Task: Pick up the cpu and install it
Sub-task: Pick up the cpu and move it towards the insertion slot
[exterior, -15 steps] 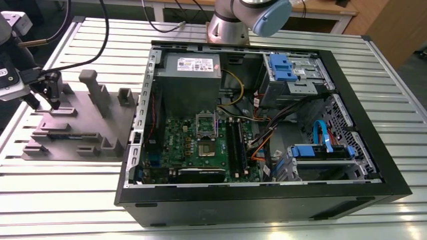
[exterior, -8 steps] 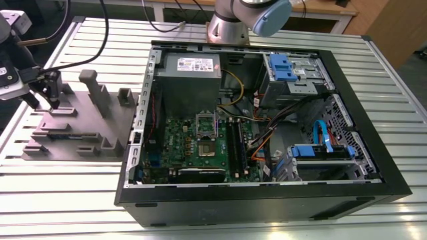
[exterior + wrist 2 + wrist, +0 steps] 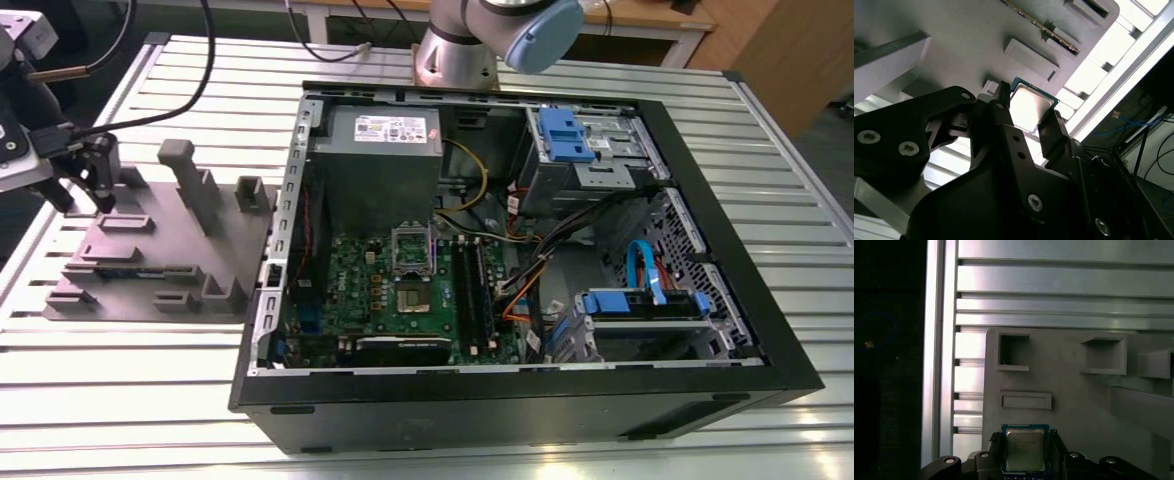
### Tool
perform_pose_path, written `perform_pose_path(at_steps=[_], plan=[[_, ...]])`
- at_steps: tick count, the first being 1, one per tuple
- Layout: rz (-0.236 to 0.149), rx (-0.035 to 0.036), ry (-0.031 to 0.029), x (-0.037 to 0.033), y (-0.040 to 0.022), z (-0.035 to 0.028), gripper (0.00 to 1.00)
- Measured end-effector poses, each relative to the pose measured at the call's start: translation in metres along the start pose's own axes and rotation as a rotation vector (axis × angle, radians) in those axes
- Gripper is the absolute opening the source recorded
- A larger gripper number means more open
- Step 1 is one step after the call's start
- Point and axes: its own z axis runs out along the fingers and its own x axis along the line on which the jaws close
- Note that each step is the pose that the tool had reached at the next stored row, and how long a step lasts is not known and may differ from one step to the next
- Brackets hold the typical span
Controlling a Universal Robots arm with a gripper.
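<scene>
The cpu [image 3: 1024,449], a small square chip with a silvery top and green rim, sits between my gripper's [image 3: 1025,452] two black fingers at the far-left corner of the grey block [image 3: 1079,405]. In the second wrist view the cpu [image 3: 1030,106] is flanked by both fingertips [image 3: 1053,122], which touch its opposite edges. The gripper [image 3: 80,192] stands over that corner of the grey block [image 3: 160,250] at the exterior view's left. Whether the chip is off the block's surface is unclear. The open socket [image 3: 410,296] lies on the green board inside the case.
The open computer case [image 3: 534,250] lies on the slatted table to the exterior view's right of the block. Upright grey posts [image 3: 187,185] rise from the block near the gripper. A memory stick [image 3: 1054,37] lies in a block slot. The arm's base [image 3: 461,50] stands behind the case.
</scene>
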Motion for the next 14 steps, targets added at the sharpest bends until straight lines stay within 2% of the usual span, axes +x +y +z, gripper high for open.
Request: perform_pose_path(at_steps=[14], plan=[[0.000,0.0015,0.0003,0.0000,0.0001,-0.0042,0.47]])
